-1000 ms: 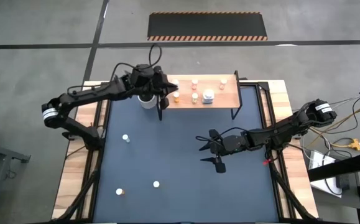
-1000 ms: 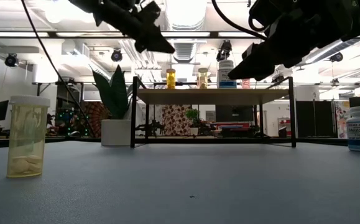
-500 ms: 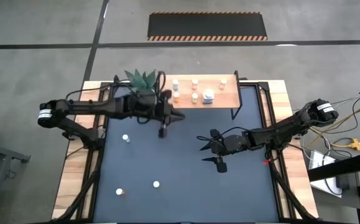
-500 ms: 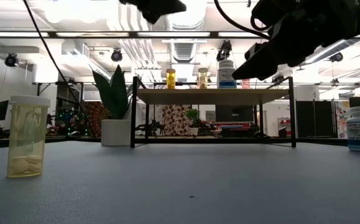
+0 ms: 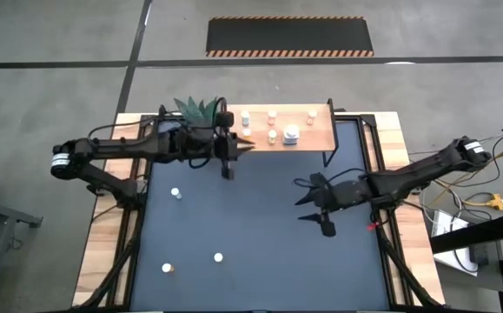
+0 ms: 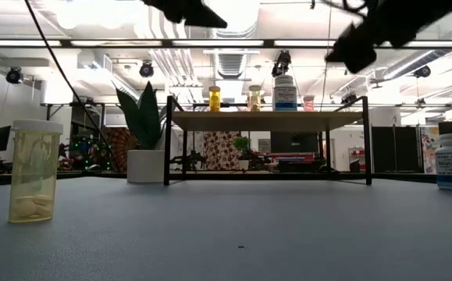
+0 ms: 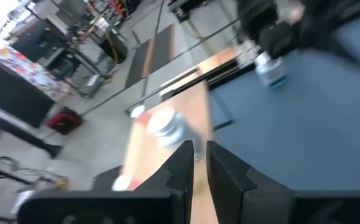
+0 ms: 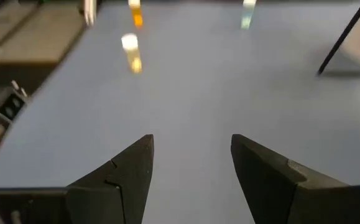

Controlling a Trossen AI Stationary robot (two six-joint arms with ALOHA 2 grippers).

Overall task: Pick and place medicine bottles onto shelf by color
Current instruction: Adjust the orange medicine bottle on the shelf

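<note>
My left gripper (image 5: 232, 160) has its fingers pressed nearly together on nothing, hovering over the front left part of the light-wood shelf on thin black legs (image 5: 316, 133); in my left wrist view the two dark fingers (image 7: 183, 163) show only a thin slit between them, with the shelf board running away ahead. My right gripper (image 5: 314, 209) hangs with its fingers spread wide and empty above the middle-right of the tabletop, well apart from any bottle. I judge the job roughly half done: about five small white-capped medicine bottles (image 5: 273, 126) and a larger white bottle (image 5: 292, 134) already stand on the shelf. Left on the tabletop are a small white-capped bottle near the left edge (image 5: 175, 193) and two more toward the near edge (image 5: 218, 257), one of them orange-bodied (image 5: 168, 269). A white pot with a green spiky plant (image 5: 197, 113) stands by the shelf's left end.
</note>
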